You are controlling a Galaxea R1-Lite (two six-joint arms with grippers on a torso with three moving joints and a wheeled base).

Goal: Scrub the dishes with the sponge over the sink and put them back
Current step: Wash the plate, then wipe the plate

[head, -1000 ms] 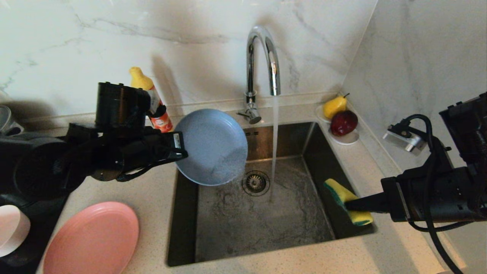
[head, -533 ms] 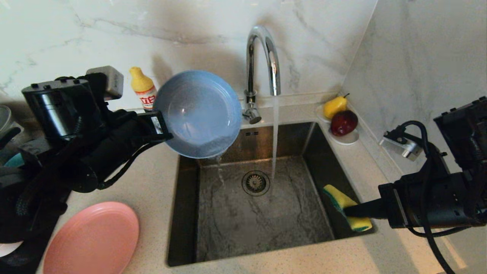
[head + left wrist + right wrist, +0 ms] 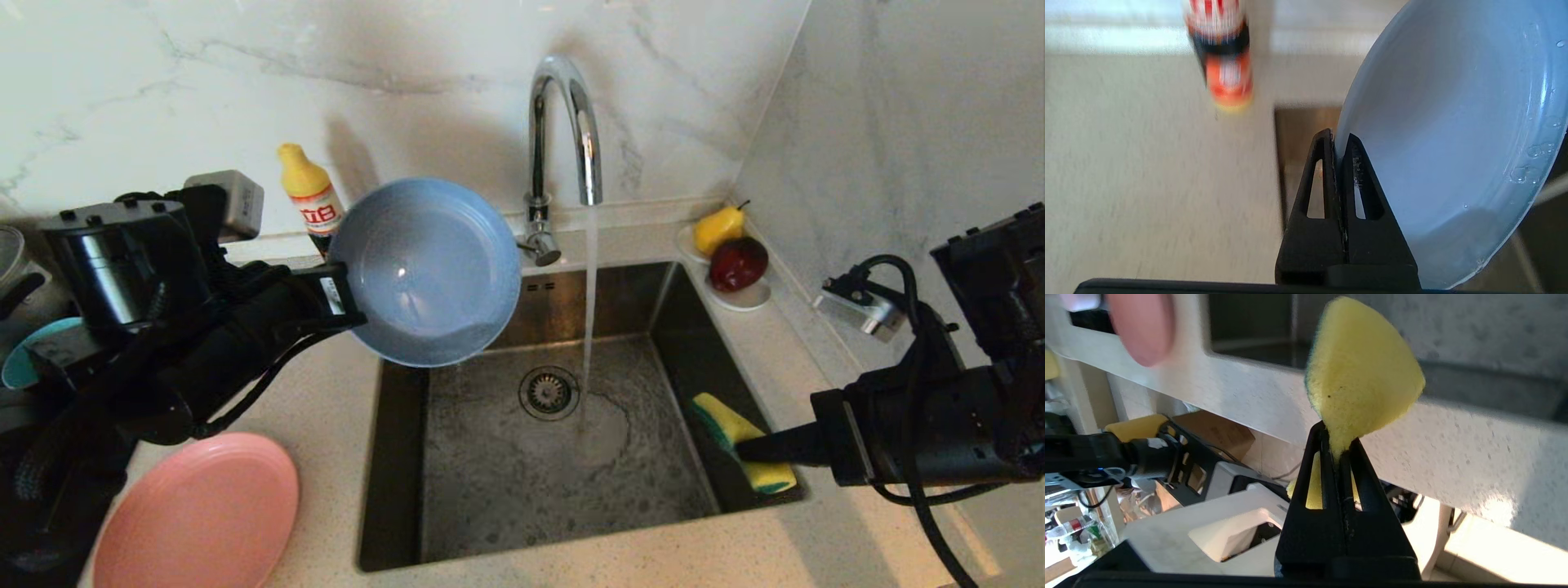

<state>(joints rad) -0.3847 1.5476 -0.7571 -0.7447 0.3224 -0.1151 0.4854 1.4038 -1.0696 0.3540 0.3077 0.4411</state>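
Head view: grey-blue plate (image 3: 424,273) tilted, hollow camera-ward.

Your left arm reaches in from the left, its black two-fingered left gripper (image 3: 347,282) clamped flat on the rim of the round grey-blue plate (image 3: 424,269), which it holds tilted, the hollow face toward you. Your right arm comes in low from the right, wrist pointing steeply down, its black right gripper (image 3: 755,449) pinched tight on the bent yellow sponge with a green side (image 3: 739,433).
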